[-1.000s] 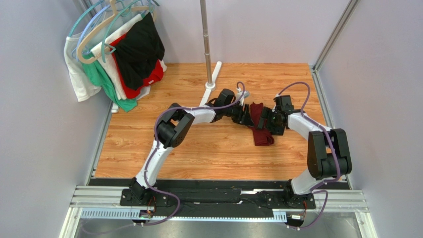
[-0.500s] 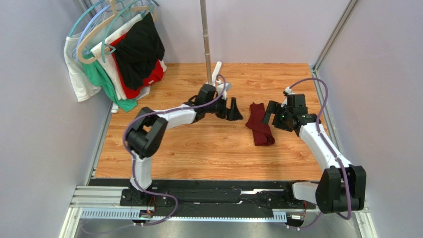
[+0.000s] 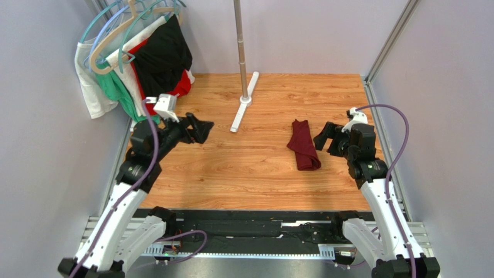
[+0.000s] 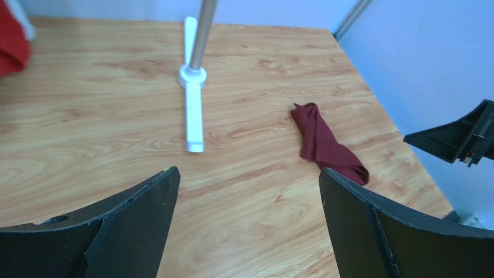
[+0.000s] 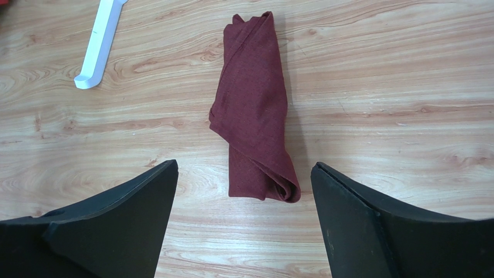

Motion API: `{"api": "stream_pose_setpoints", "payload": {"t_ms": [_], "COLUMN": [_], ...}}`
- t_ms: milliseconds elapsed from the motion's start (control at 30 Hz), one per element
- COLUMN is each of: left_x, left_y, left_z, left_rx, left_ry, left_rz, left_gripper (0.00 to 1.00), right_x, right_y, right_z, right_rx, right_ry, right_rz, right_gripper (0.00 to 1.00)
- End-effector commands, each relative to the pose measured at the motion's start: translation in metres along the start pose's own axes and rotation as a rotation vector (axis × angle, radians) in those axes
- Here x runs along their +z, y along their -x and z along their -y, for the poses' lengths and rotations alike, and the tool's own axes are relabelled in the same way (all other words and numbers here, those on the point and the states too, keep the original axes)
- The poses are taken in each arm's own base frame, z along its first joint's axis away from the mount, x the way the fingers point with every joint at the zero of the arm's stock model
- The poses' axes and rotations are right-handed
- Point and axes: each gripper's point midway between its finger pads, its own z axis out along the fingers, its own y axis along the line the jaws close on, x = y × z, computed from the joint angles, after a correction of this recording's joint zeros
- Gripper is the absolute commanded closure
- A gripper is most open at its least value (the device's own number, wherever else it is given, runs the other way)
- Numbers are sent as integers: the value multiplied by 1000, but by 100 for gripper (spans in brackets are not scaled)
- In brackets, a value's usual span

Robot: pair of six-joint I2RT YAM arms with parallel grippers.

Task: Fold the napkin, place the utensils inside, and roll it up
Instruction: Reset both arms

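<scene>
Cannot make out the spoon in any view; cannot tell whether it sits wrapped inside the cloth. See the 2 dark finger ends of each gripper in the wrist views, cropped at the lower frame edge. Lose the top of the rack pole (image 3: 240,46) and part of the garments on hangers (image 3: 145,63) beyond the overhead frame. Find the napkin (image 3: 304,152) lying free on the wooden table (image 3: 232,174), right of centre, rolled lengthwise into a loose, soft tube of matte dark maroon cloth, with diagonal wrap lines, a bunched far end and a rounded, layered near end. Note the left gripper (image 3: 201,129) with jaws wide apart, holding nothing, above the table's left side near the garments, well apart from the napkin. Note the right gripper (image 3: 324,138) with jaws likewise spread, empty, just to the right of the napkin, not touching. Record pale orange wood grain on the table and a flat white foot (image 3: 243,104) under the metal pole
</scene>
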Motion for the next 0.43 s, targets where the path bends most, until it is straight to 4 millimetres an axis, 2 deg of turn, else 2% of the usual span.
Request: {"api": "stream_pose_setpoints", "payload": {"t_ms": [0,67,200,400], "left_x": [-41,-47,-54,-51], "left_y": [-38,-38,-43,-48], "left_z": [-32,-30,-38,-43], "left_rx": [47,67,114,120], "left_ry": [170,163,195,209], "left_rz": [-180,-196,-218,-239], "left_gripper": [1,1,1,1], "right_x": [-5,-6,-6,-7], "right_y": [19,20,20,21], "right_z": [3,4,4,7], "right_rx": [-30,-32,-33,-33], "right_ry": [-8,-14,-17,-36], "right_rz": [114,121,124,130], "right_gripper": [11,11,11,11]}}
